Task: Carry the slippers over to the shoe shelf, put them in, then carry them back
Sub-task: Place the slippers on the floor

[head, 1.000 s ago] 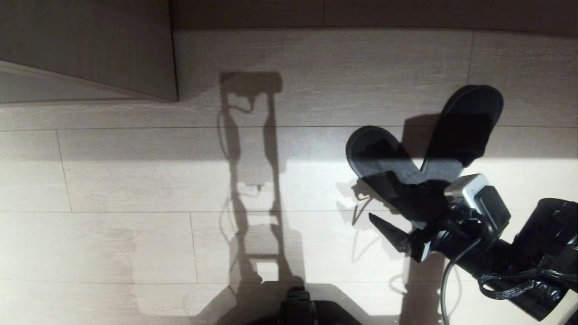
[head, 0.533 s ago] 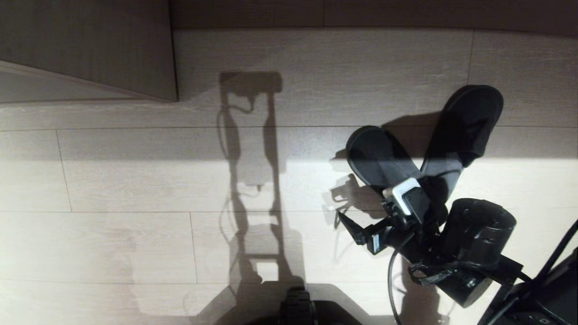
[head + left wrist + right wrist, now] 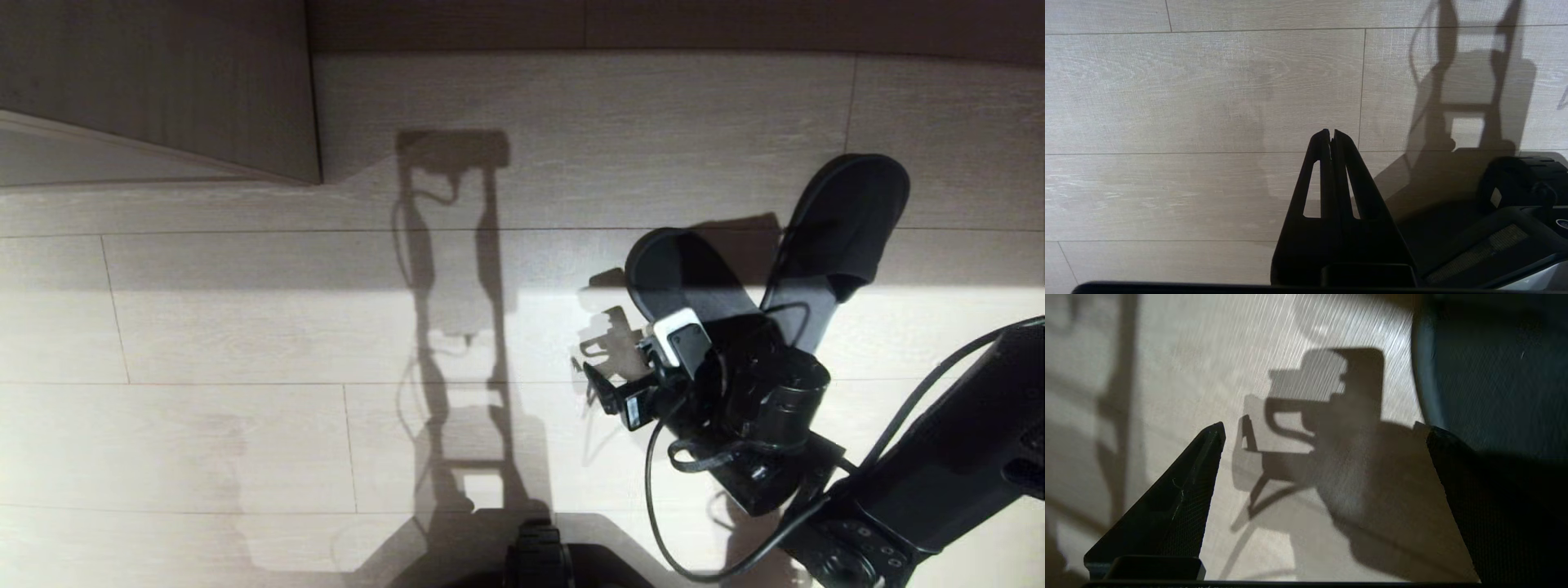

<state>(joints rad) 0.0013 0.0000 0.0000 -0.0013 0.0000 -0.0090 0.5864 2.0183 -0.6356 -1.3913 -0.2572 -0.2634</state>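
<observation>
Two dark slippers [image 3: 841, 220] lie splayed on the floor [image 3: 245, 327]; right gripper [image 3: 1323, 433] hovers beside them, jaws spread wide; left gripper [image 3: 1331, 132] clenched, idle.

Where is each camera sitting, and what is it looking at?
Head view: up on the robot's head, looking down at the floor, the slippers and the right hand on its arm.
Left wrist view: behind the left hand, shut, facing bare floor.
Right wrist view: behind the open right hand, facing floor beside a slipper.
Head and right wrist views share the slippers.
</observation>
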